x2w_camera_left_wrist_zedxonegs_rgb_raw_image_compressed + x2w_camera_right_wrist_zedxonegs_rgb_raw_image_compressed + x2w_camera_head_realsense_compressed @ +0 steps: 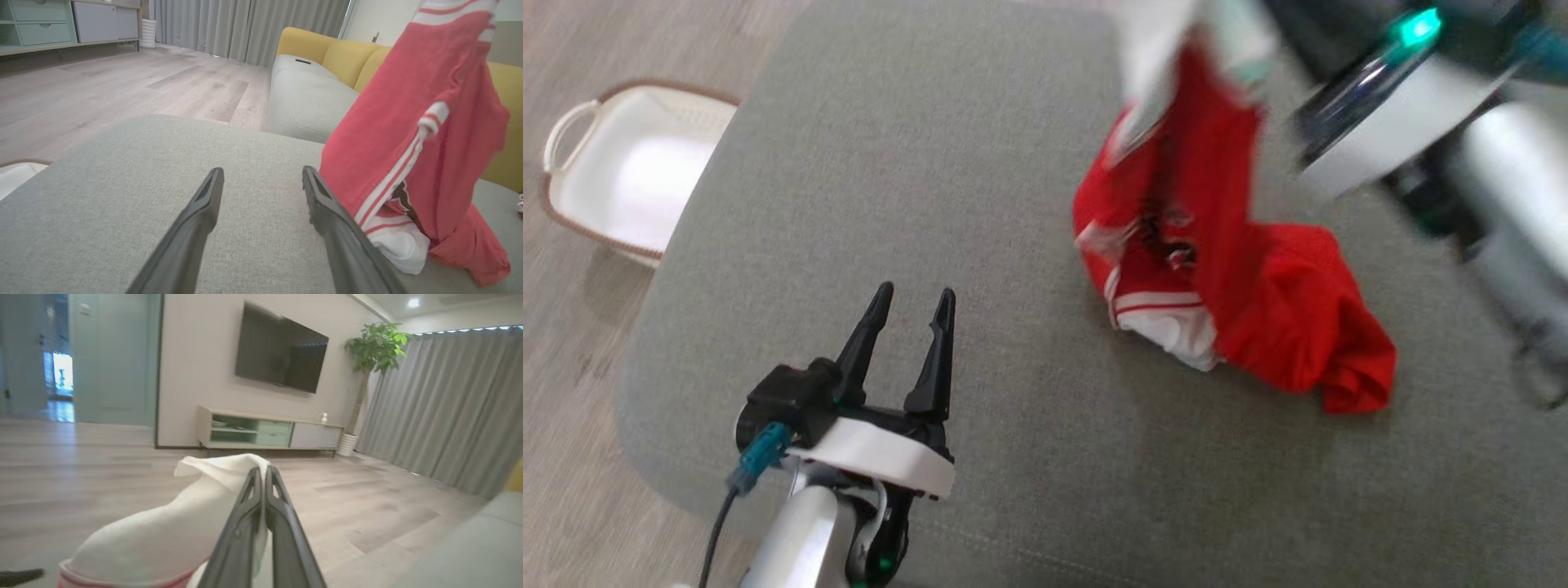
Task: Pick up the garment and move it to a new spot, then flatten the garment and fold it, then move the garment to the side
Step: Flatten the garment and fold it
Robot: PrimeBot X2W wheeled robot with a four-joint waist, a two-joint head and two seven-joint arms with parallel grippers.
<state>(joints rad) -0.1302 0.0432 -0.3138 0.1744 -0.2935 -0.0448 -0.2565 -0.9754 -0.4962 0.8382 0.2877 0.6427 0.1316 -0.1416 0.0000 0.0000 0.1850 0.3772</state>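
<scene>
Cushion [915, 147], a big grey fabric seat, is the work surface. Its left part is bare, likely room for the new spot and the flattening.

Garment [1258, 327], red with white striped trim, is on the cushion's right part, half lifted. The upper end is stretched upward from the grip and the lower end is bunched on the fabric. It's pinched at one edge only, so its own weight pulls it into a long column instead of spreading.

Basket [629, 171], white with handle, stands on the wood floor beside the cushion's left edge, out of the way.

Right gripper [263, 470] has its fingers pressed together on the garment's white hem, with cloth draping off to one side in the right wrist view. The arm is raised above the cushion and blurred in the head view. Looks like a quick toss to spread it, about to let go.

Left gripper [915, 292] has its jaws wide apart and holds nothing. It hovers low over the bare cushion, apart from the garment, probably placed to take a second corner later.

Risk: a thin hem pinch may slip.
</scene>
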